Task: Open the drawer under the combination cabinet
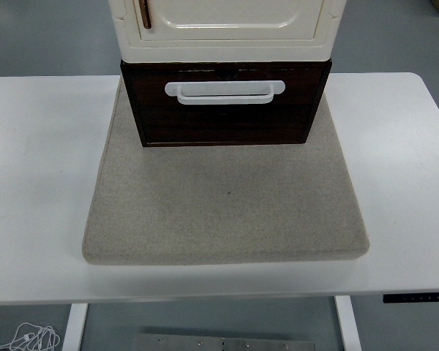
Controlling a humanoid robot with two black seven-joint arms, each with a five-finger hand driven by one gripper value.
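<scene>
A dark drawer [225, 117] with a white handle [224, 92] is seen closed under the cream cabinet [227, 29], on a grey mat [225, 212]. No hand is shown, so its state cannot be told.

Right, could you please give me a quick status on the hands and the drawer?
Both hands out of view. Drawer looks closed under the cream cabinet, white handle untouched. Grey mat in front bare, nothing blocking.

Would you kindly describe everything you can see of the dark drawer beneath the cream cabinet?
The drawer is a dark brown, wood-looking box with a white bar handle mounted horizontally across its upper front. It sits directly under the cream cabinet, resting on the beige mat, and is flush with the cabinet's front. No hand touches it.
</scene>
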